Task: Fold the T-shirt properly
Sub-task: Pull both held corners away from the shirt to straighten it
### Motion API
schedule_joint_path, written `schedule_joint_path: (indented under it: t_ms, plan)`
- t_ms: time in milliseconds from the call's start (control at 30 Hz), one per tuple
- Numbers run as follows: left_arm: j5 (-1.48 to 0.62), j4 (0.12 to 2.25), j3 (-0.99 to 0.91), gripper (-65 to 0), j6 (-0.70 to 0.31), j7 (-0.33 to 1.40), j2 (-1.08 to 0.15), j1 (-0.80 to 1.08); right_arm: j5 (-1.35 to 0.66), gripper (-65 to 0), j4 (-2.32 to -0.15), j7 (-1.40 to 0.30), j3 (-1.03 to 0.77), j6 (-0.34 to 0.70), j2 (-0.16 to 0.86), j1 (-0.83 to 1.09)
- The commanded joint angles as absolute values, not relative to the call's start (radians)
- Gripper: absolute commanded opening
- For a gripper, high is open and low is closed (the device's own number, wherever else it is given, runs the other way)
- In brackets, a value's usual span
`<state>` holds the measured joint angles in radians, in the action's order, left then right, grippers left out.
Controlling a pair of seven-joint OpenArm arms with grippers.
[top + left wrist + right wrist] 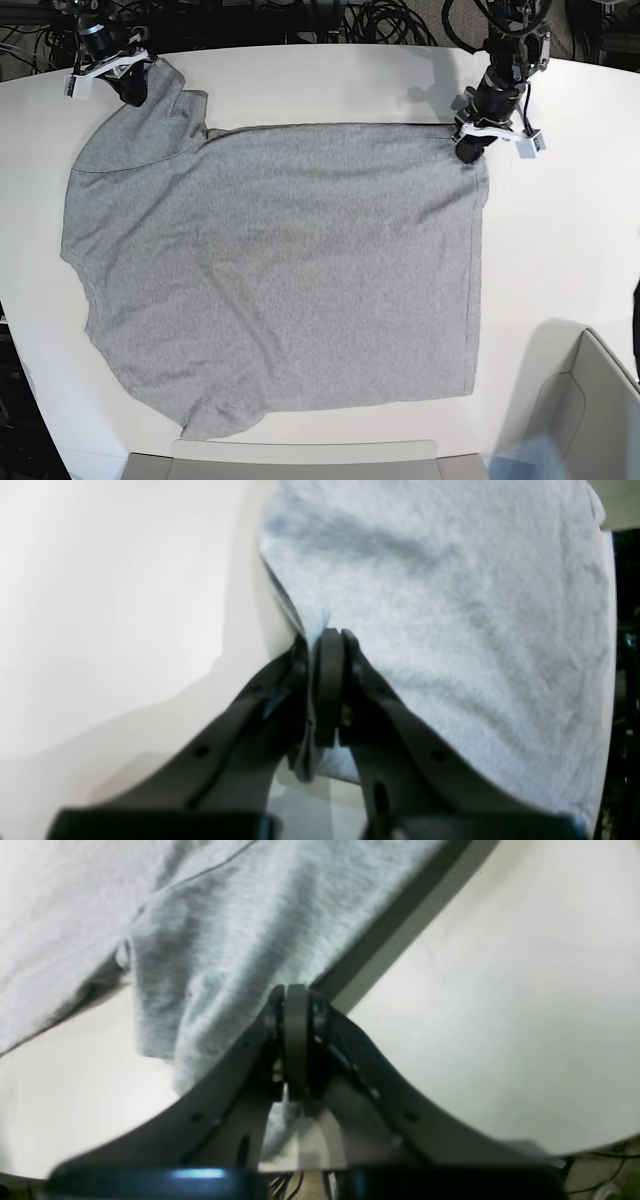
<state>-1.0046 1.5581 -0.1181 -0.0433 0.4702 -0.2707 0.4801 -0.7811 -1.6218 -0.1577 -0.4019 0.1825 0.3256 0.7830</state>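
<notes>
White table (330, 80) holds the T-shirt (280, 270), spread flat in the middle. Left gripper (468, 148) pinches its upper-right corner; right gripper (132, 88) pinches the upper-left sleeve. Next, drag the shirt back toward the table's far edge, still unfolded.

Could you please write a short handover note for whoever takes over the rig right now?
Left gripper: shut on a far corner of the T-shirt, at the hem end.
Right gripper: shut on the far sleeve at the other end.
The T-shirt lies spread nearly flat on the white table, plain side up, far edge pulled straight between the two grips.
Done: shirt spread out and gripped.
Left: every fold; none is visible yet.
</notes>
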Motion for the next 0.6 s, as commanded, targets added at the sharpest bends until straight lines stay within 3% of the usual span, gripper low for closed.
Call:
schedule_joint_path:
  t_ms: [0, 367, 567]
  plan:
    - [-0.967, 1.572, -0.139, -65.0, 0.007, 0.509, -0.278, 0.522, -0.788, -65.0, -1.656, -0.13, -0.424, 0.193, 0.335, 0.806]
    - [-0.966, 1.774, -0.297, -65.0, 0.002, 0.513, -0.283, 0.76, -0.786, -65.0, -1.857, -0.13, -0.518, 0.193, 0.282, 1.02]
    - [-0.97, 1.819, -0.348, -65.0, 0.002, 0.513, -0.283, 0.788, -0.785, -65.0, -1.896, -0.128, -0.519, 0.193, 0.286, 1.03]
